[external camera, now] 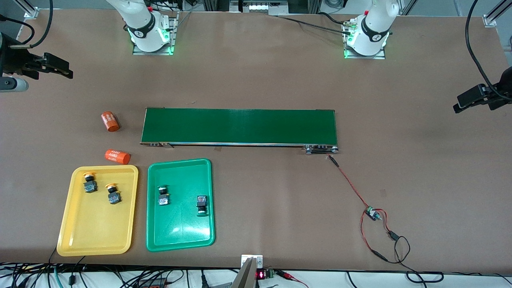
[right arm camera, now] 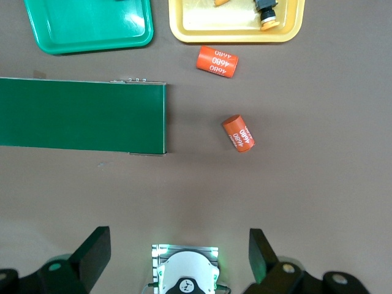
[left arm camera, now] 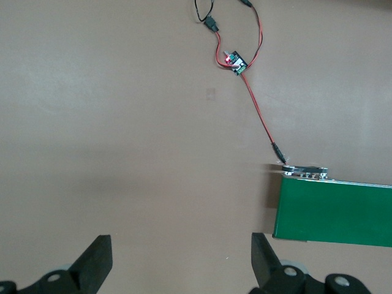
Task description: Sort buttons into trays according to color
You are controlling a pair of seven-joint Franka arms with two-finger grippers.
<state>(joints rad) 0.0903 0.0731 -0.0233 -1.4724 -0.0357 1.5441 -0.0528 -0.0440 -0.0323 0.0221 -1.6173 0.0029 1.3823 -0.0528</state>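
We note sort looks done: 2 yellow-capped buttons lie in yellow tray, 2 green buttons in green tray, caps matched w/ tray colour. Left gripper: fingers wide, nothing btwn them, over bare table beside conveyor belt end. Right gripper: fingers wide, empty, well apart from trays; orange cylinders lie nearer its fingers than the trays do. Both arms wait, we judge no pick left.

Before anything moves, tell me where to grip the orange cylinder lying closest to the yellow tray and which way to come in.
Probably best from straight above. The orange cylinder lies on its side on bare table, just off the yellow tray. Close an open tool across its round body at mid-length, fingers on the two curved sides, not on the flat ends. Gripped that way it should not roll out.
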